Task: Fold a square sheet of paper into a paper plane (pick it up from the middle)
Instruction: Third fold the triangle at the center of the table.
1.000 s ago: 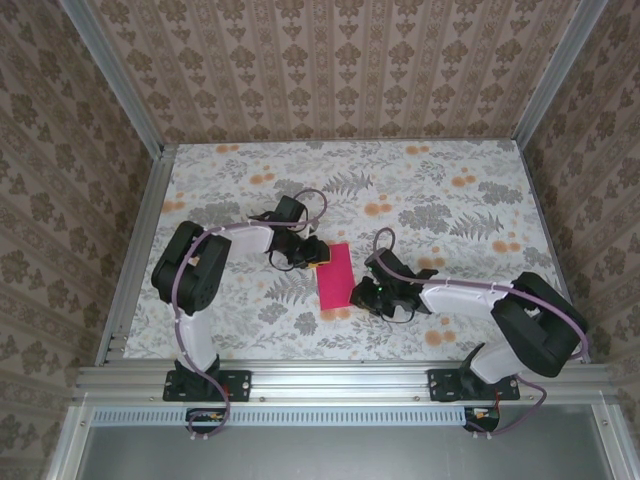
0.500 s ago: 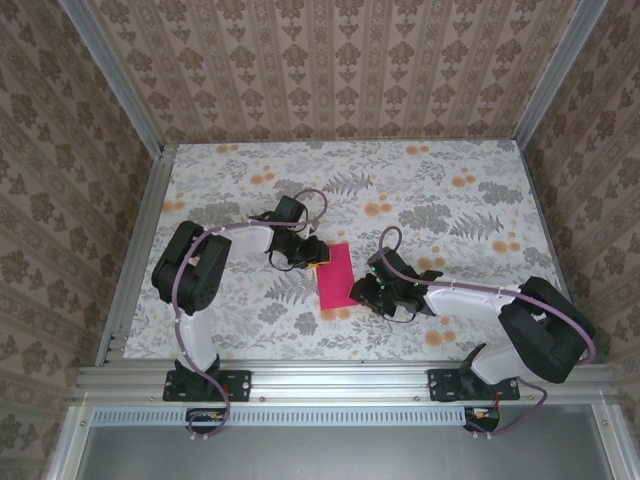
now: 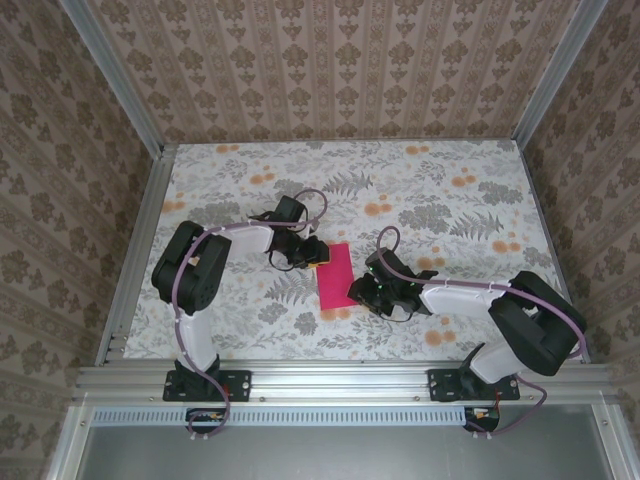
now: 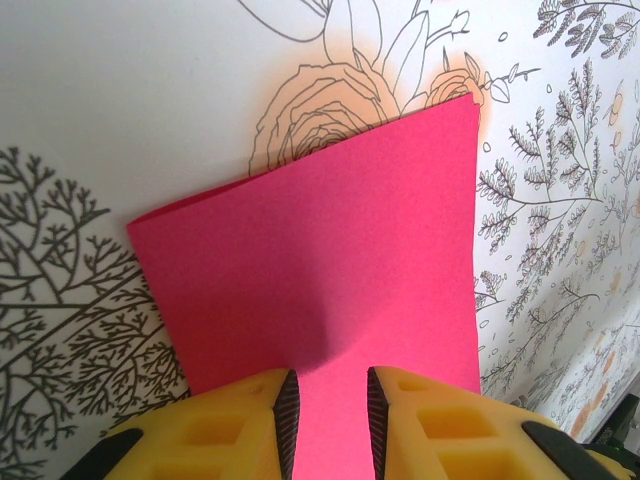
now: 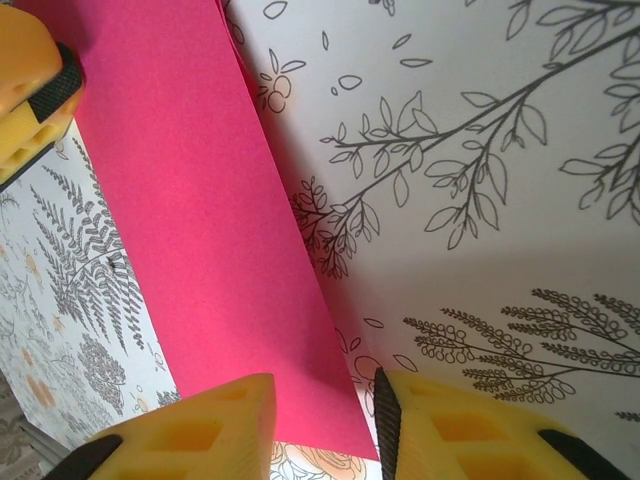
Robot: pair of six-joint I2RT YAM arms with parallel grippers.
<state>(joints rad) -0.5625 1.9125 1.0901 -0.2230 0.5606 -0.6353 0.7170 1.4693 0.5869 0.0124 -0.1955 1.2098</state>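
Right fingers (image 5: 200, 430), slightly parted, have edged left onto the square sheet of paper (image 3: 335, 277).
Left fingers (image 4: 240, 420) likewise parted over it; neither grips.

White cloth tabletop printed with grey ferns and orange flowers (image 3: 450, 200) at centre, brown damask wallpaper walls (image 3: 330, 70) at 9, 12 and 3 o'clock, silver aluminium corner posts (image 3: 112, 75) at 11 and 1 o'clock, silver aluminium rail (image 3: 340, 381) at 6 o'clock, soft even light.

Lab test cell — aluminium frame (image 3: 340, 381), patterned walls (image 3: 340, 70).
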